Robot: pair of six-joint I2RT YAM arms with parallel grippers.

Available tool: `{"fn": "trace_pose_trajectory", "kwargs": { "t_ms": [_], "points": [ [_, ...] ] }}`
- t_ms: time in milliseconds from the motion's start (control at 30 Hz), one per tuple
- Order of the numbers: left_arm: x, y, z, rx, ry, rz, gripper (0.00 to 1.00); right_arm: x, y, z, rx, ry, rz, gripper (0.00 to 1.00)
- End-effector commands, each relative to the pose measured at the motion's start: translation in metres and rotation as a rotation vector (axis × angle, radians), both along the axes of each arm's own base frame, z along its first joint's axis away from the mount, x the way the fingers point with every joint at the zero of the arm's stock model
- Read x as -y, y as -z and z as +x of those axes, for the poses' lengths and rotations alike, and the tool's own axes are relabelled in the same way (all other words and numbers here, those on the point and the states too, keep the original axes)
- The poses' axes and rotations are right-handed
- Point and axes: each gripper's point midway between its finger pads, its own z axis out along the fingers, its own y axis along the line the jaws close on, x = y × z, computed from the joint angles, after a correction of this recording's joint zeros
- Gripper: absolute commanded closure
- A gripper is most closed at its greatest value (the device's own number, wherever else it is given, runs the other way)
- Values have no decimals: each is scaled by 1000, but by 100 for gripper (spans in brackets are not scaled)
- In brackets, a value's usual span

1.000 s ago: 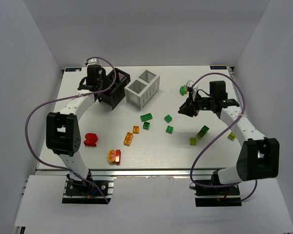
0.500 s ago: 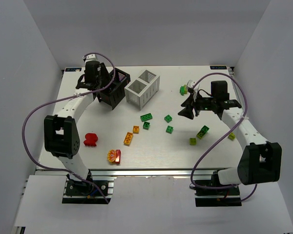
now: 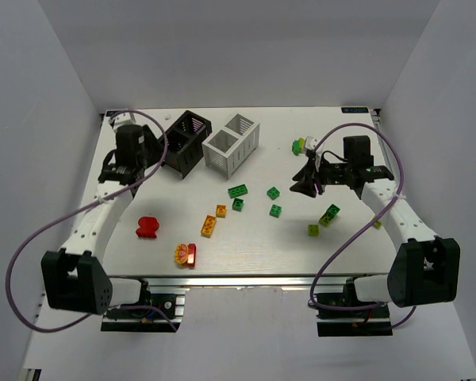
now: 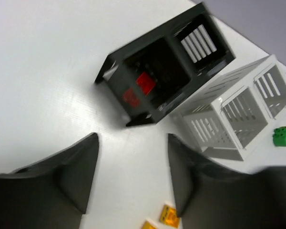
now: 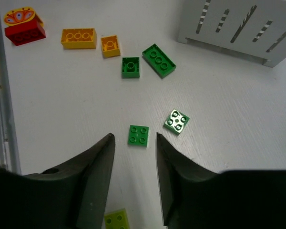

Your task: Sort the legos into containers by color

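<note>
The left gripper (image 4: 132,139) is empty, fingers spread wide. Its arm is bent back toward the left edge of the white tabletop (image 3: 246,248) and points at the black slatted plastic rack (image 4: 133,86) by the far edge. A small red studded brick (image 4: 145,82) lies in one compartment. A white slatted rack (image 4: 229,119) sits just beside the black one.

The right gripper (image 5: 133,138) is also empty, fingers narrowly parted. It hangs over a small green square brick (image 5: 138,135) on the right half of the table, forearm stretched in from the right edge. More bricks, green and orange-yellow, are scattered mid-table.

A label (image 3: 355,109) at the far right corner is too small to read.

A second earlier the left gripper was at the black rack — it has since drawn back; the right has barely shifted.
</note>
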Motion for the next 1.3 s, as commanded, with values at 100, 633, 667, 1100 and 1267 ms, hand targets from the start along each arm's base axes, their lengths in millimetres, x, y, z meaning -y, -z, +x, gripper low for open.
{"fn": "trace_pose_trajectory", "kwargs": {
  "t_ms": [100, 633, 667, 1100, 1267],
  "points": [
    [-16, 60, -77, -231, -80, -53, 16, -3, 1, -10, 8, -47, 14, 41],
    [-24, 143, -129, -719, 118, 152, 2, -9, 11, -13, -42, -59, 11, 27],
    [-27, 146, -132, -750, 120, 172, 2, -8, 12, -13, -45, -56, 11, 27],
    [-48, 167, -134, -865, 108, 319, 2, -9, 13, -10, -58, -50, 8, 26],
    [-50, 179, -141, -894, 99, 325, 2, -9, 13, -8, -63, -47, 8, 26]
  ]
}}
